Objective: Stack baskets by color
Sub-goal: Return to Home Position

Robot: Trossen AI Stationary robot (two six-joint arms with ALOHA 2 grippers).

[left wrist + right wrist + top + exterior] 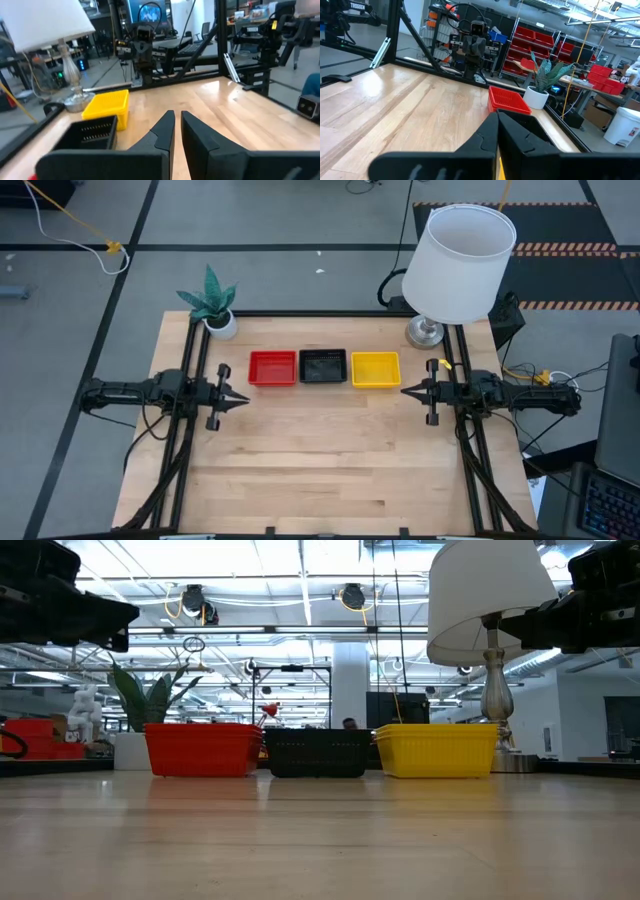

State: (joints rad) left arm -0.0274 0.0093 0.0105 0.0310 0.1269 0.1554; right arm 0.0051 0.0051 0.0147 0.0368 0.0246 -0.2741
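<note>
Three stacks of nested baskets stand in a row on their bottoms at the table's far middle: a red stack point(272, 367) on the left, a black stack point(323, 366) in the middle, a yellow stack point(375, 369) on the right. My left gripper point(248, 395) hangs level over the table's left side, just near and left of the red stack. It is shut but for a thin slit and holds nothing. My right gripper point(403, 390) hangs level over the right side, just near and right of the yellow stack, shut and holding nothing. Both point toward the table's middle.
A lamp with a white shade point(455, 260) stands at the table's far right corner, a potted green plant point(213, 305) at the far left corner. Bare wood point(320, 470) stretches from the baskets to the near edge. The arms' dark frames run along both sides.
</note>
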